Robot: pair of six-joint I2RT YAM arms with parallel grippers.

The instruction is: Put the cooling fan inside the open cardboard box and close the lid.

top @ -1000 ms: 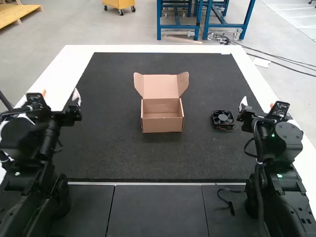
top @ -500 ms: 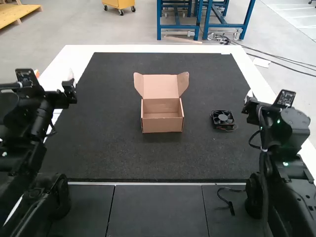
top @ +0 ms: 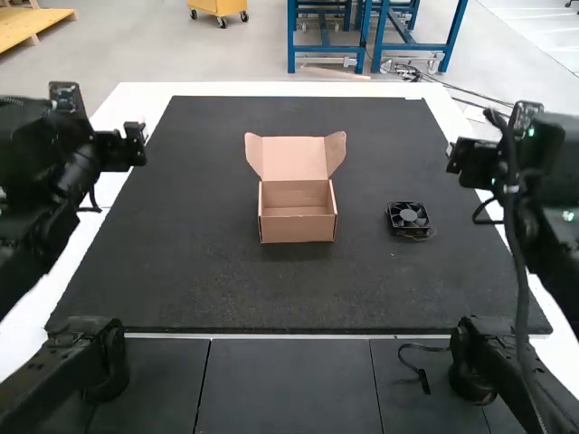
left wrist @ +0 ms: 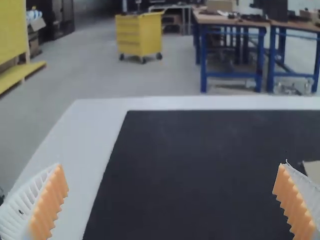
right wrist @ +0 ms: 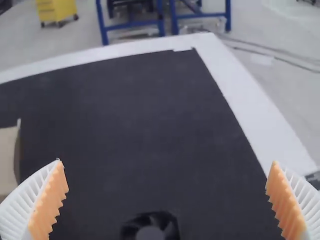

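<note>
The small black square cooling fan [top: 408, 218] lies flat on the black mat [top: 226, 271], near the 3 o'clock side of the open brown cardboard box [top: 297, 210] and not touching it. The box stands at the middle of the mat, its lid [top: 294, 155] raised at 12 o'clock. The mat covers the white tabletop [top: 118, 113].

The right hand [right wrist: 165, 164] hangs at about 2 o'clock from the fan. Its wrist view shows what the high view does not: ribbed white fingers [right wrist: 30, 205] with orange pads spread wide, released, the fan [right wrist: 150, 227] low between them.

The left hand [left wrist: 169, 170] sits at 10 o'clock from the box, likewise spread and holding nothing. A box corner [left wrist: 312, 170] shows beside one finger.
</note>
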